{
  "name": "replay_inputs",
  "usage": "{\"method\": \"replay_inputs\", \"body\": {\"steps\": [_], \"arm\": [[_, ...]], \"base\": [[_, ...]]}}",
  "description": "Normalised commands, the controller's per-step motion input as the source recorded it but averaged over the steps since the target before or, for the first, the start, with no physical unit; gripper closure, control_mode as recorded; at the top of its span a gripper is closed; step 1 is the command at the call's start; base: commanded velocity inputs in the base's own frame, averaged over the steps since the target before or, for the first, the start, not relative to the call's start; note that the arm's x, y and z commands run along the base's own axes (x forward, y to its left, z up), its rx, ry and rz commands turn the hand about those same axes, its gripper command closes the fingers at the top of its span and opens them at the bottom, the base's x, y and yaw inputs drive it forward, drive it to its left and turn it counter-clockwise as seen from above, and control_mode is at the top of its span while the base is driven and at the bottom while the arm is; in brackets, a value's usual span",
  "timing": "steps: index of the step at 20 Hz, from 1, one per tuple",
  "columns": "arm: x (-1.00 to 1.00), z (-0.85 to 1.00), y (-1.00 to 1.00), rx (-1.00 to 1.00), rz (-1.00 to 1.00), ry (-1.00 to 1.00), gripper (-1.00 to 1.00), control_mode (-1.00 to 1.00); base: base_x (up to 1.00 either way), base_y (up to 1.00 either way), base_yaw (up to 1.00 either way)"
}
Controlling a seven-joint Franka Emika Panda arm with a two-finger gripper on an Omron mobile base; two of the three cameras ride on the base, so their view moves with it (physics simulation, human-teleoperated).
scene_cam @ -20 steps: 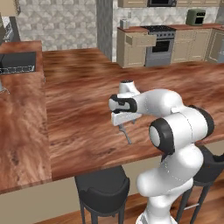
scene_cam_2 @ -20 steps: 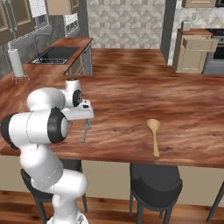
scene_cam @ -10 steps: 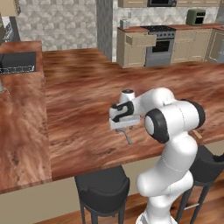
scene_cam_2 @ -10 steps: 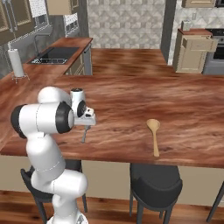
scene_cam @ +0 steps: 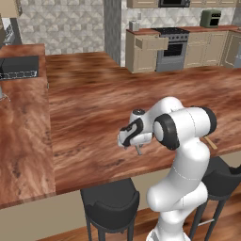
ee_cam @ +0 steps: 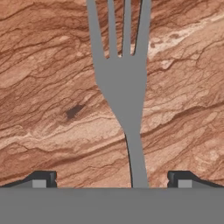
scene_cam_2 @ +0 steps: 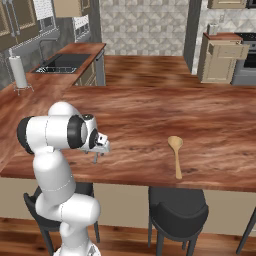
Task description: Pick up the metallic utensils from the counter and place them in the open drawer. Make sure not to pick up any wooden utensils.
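Gripper (ee_cam: 112, 180) jaws stand wide apart, one dark fingertip (ee_cam: 43, 178) on each side of the grey fork (ee_cam: 122, 83) and neither touching it. In the hand view the fork lies flat on the counter (ee_cam: 52, 65), its handle running down between the tips, nearer the right one, and its tines pointing away from the hand. Nothing is held.

From the two base views the hand sits low over the counter's near edge, with the fork's handle end (scene_cam: 138, 150) just showing beneath it. The white arm (scene_cam_2: 55, 135) bends over that front edge above a dark stool (scene_cam: 110, 202).

Farther along the same near edge, well apart from the gripper, the wooden spoon (scene_cam_2: 176, 152) lies flat with its bowl toward the counter's middle and its handle toward the front edge. Across the room, beyond the counter's far side, the open drawer (scene_cam_2: 225, 50) juts from a beige cabinet beside the stove (scene_cam: 170, 47). A sink (scene_cam_2: 62, 62) is set into the counter's left wing.
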Motion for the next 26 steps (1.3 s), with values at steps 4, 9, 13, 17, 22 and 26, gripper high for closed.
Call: {"method": "replay_inputs", "body": {"steps": [4,9,13,17,22,26], "arm": [[0.01,-0.42,0.02,0.00,-0.07,-0.10,-1.00,-1.00],[0.18,-0.21,0.10,0.00,-0.03,-0.11,-1.00,-1.00],[0.00,-0.12,0.01,0.00,0.00,-0.01,-1.00,-1.00],[0.00,-0.26,0.04,0.00,0.00,0.00,-1.00,-1.00],[0.00,-0.24,0.03,0.00,0.00,0.00,1.00,-1.00],[0.00,-0.13,0.00,0.00,0.00,0.00,1.00,-1.00]], "base": [[0.00,0.00,0.00],[0.00,0.00,0.00],[0.00,0.00,0.00],[0.00,0.00,0.00],[0.00,0.00,0.00],[0.00,0.00,0.00]]}}
